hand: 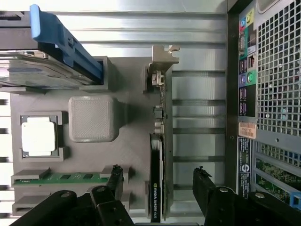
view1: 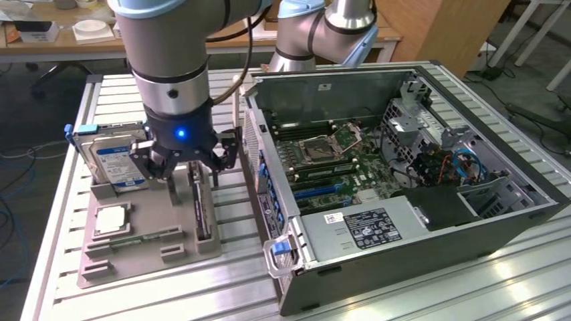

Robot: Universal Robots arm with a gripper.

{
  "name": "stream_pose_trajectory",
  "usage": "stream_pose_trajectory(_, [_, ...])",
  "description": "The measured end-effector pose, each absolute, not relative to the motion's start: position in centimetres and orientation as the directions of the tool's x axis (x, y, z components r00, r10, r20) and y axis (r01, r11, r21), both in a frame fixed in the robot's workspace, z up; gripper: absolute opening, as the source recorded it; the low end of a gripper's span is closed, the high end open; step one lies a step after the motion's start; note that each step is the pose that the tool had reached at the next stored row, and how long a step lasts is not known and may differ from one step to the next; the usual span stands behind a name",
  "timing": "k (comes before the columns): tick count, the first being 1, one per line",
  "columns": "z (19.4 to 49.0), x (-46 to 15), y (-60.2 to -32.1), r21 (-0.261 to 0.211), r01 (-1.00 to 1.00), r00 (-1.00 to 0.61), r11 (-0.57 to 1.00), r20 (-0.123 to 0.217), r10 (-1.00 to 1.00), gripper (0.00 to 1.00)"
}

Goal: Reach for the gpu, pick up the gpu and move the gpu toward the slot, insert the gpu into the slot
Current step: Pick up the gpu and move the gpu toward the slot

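**Jaws:** black, angular, standing wide apart and holding nothing. One tip sat on each side of the gpu [hand: 157, 193], clear of both faces.

**Gpu:** a thin dark card standing on edge in a groove of the holder [hand: 127, 141], directly below and between the jaws. Its long axis ran along the gap between them, so its thin dimension faced the tips. The jaws straddled the end with the black, white-lettered cover. The bare board and silver bracket [hand: 164, 56] lay at the far end. Whether the tips had dropped below the card's top edge could not be told.

**Holder:** grey moulded plastic, matte and finely ribbed, with pockets. It also carried:
- a silver, blue-labelled hard drive [view1: 120, 164], upright;
- a square silver chip [view1: 109, 219], flat;
- a green memory stick [hand: 61, 177].

**Worktop** [view1: 178, 294]: slatted aluminium.

**Case** [view1: 419, 221]: grey steel, open, just beside the holder on the exterior view's right.

**Slot** [view1: 319, 190]: a narrow blue plastic strip on the green board inside the case, well apart from the gpu.
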State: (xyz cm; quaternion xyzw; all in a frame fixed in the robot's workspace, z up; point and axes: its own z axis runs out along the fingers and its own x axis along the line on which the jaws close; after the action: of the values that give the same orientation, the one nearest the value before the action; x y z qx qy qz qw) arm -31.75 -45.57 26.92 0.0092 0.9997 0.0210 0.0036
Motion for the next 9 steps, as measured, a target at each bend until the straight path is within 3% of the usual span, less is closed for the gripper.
stream_pose_trajectory(9, [25.3,-31.7,-45.6,0.042,0.018,-1.000,0.999,-0.004,0.018,0.71])
